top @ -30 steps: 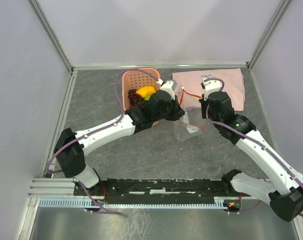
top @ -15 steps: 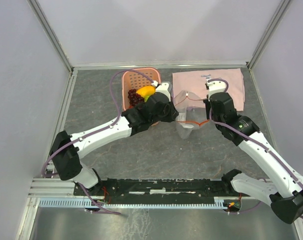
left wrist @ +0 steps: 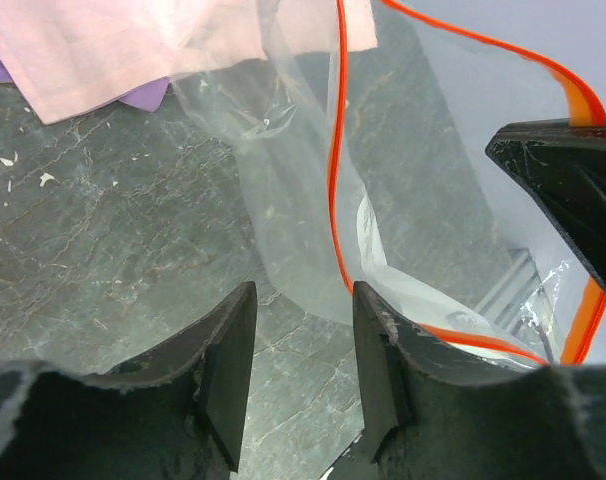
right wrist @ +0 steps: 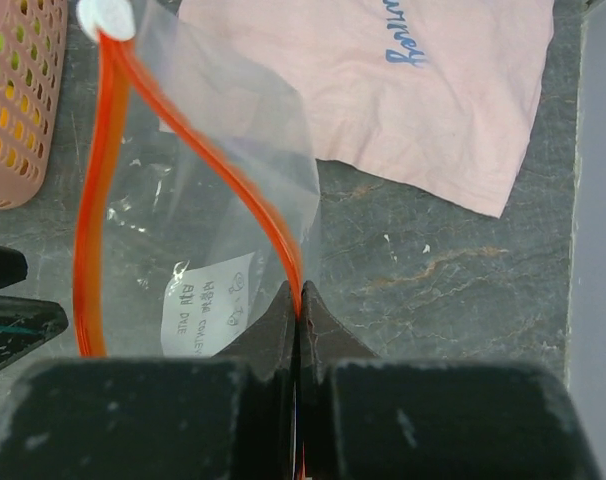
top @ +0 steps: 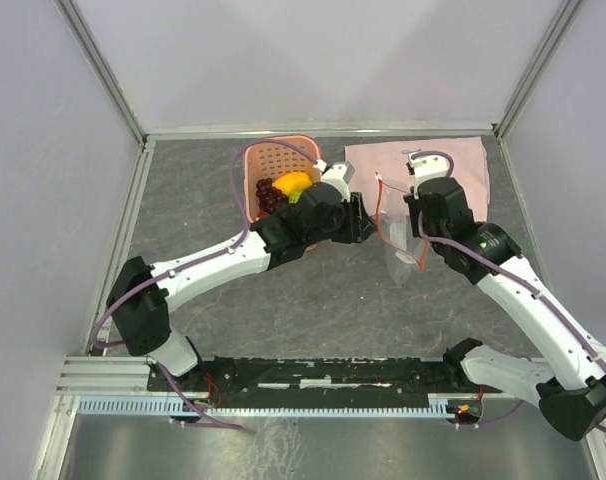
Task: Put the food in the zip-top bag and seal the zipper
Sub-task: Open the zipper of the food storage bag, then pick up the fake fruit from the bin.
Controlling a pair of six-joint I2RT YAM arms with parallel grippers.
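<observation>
The clear zip-top bag (top: 401,245) hangs above the table from my right gripper (top: 415,226), its mouth partly open. In the right wrist view the right gripper (right wrist: 300,296) is shut on the red-orange zipper (right wrist: 253,205), whose white end (right wrist: 105,18) points up to the left. My left gripper (left wrist: 303,297) stands open with nothing between its fingers, the bag (left wrist: 283,190) just beyond and to the right of them. The food lies in the pink basket (top: 273,158): a yellow mango (top: 293,182), dark grapes (top: 270,196) and a bit of green.
A pink cloth (top: 453,165) lies at the back right, behind the bag. The basket stands right behind my left gripper (top: 363,218). Grey walls and a metal frame close the table in on three sides.
My left gripper has opened and let go of the bag's mouth. The bag, earlier stretched between both grippers, has swung right and now hangs from the right gripper alone.
</observation>
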